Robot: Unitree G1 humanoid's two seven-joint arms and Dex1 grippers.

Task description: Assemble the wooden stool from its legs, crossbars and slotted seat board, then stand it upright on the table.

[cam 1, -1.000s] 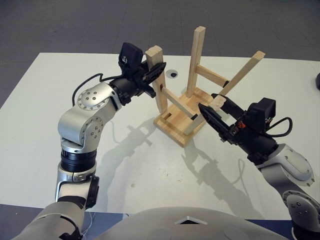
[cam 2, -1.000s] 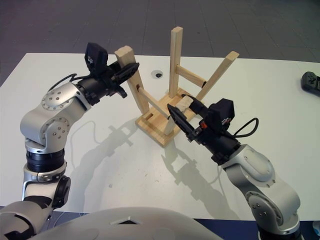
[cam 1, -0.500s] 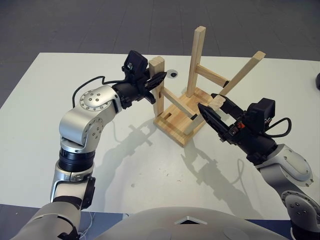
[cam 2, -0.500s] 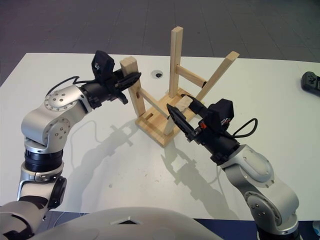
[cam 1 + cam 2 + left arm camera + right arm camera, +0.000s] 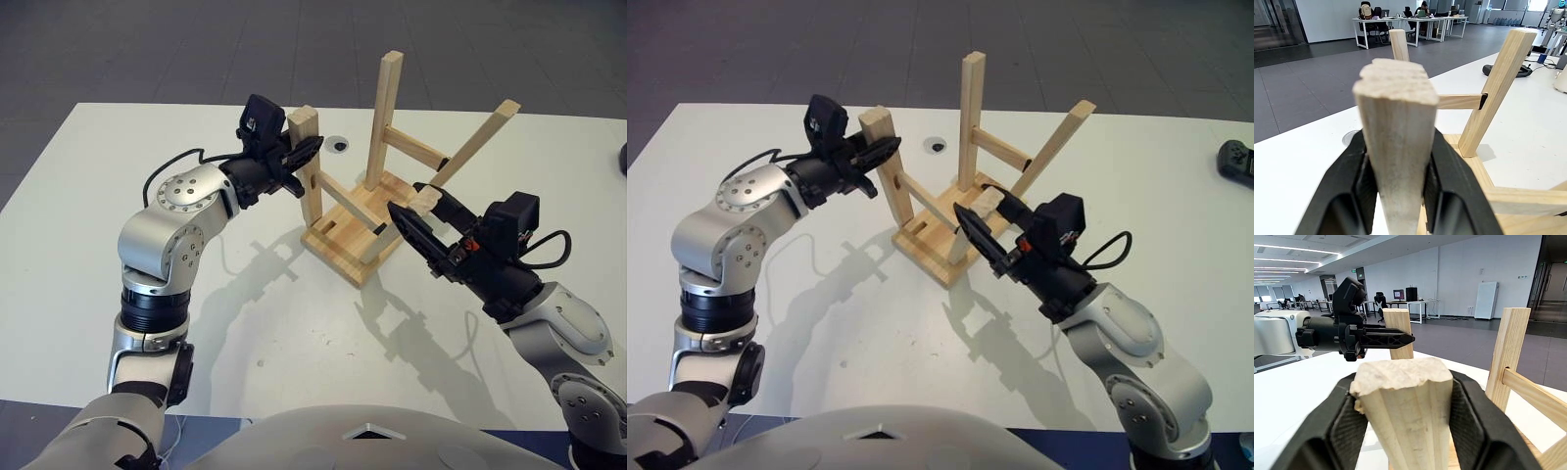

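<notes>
Since a second earlier, the left claw point(image 5: 311, 148) had sunk slightly with the leg point(image 5: 313, 191) it clenched near its top, and pressing off-line from there would likely jam it in its slot or tip the board up. Mid-tabletop point(image 5: 88, 147) the stool point(image 5: 384, 117) stood inverted, seat board point(image 5: 343, 257) flat down, legs pointing up, that gripped leg's long axis near vertical. Further right, the right claw point(image 5: 407, 199) was clamped, unmoved, on the front leg point(image 5: 428, 201), beside a far leg point(image 5: 475, 145) splaying outward.

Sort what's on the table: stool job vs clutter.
Job: seat board, flat on the table; legs pointing up; crossbars; left claw and right claw, each shut on a leg.
Lying about: black device at the table's right edge; round grommet.
</notes>
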